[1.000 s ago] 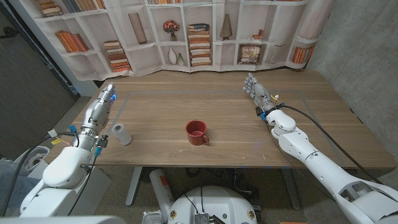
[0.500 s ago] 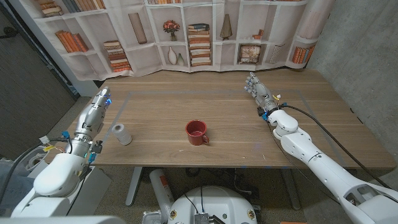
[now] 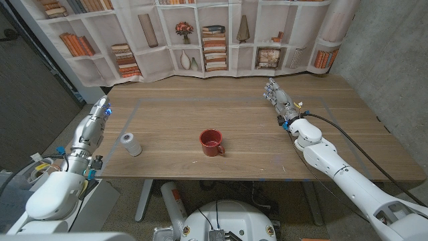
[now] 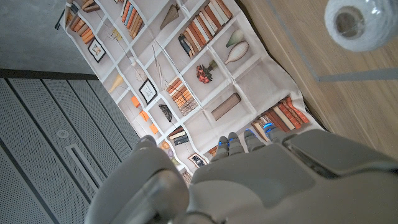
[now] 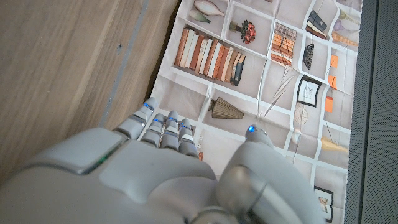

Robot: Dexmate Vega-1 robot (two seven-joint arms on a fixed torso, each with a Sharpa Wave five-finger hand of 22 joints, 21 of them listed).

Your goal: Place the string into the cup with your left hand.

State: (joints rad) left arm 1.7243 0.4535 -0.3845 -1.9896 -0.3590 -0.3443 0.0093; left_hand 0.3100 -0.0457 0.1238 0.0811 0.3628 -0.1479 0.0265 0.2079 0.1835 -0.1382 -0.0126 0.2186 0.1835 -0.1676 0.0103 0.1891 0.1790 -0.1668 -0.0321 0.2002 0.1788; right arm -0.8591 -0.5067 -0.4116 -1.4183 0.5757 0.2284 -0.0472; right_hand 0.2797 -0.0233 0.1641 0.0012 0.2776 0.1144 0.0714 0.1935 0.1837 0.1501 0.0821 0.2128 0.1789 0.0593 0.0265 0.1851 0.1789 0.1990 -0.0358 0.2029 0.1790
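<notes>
Wooden table (image 3: 234, 130), plank grain running across, a faint taped rectangle on it. Behind it hangs a backdrop (image 3: 200, 37) printed with bookshelves, vases and flowers; grey wall to the right, dark panel to the left.

String (image 3: 130, 144): a white spool, standing on the table's left part, well apart from the red cup (image 3: 211, 142), which stands upright near the middle, handle toward the front right. From the left wrist the spool (image 4: 356, 25) shows end-on, hollow core visible, partly cut off at the frame edge.

Left hand (image 3: 93, 124) is off the table's left edge, fingers straight and together, holding nothing, near the spool but not touching it. Its palm side can't be made out clearly.

Right hand (image 3: 277, 100) is held above the table's right part, fingers extended, empty. In its own wrist view the palm side of the hand (image 5: 155, 168) shows.

Cup's inside is red and empty.
</notes>
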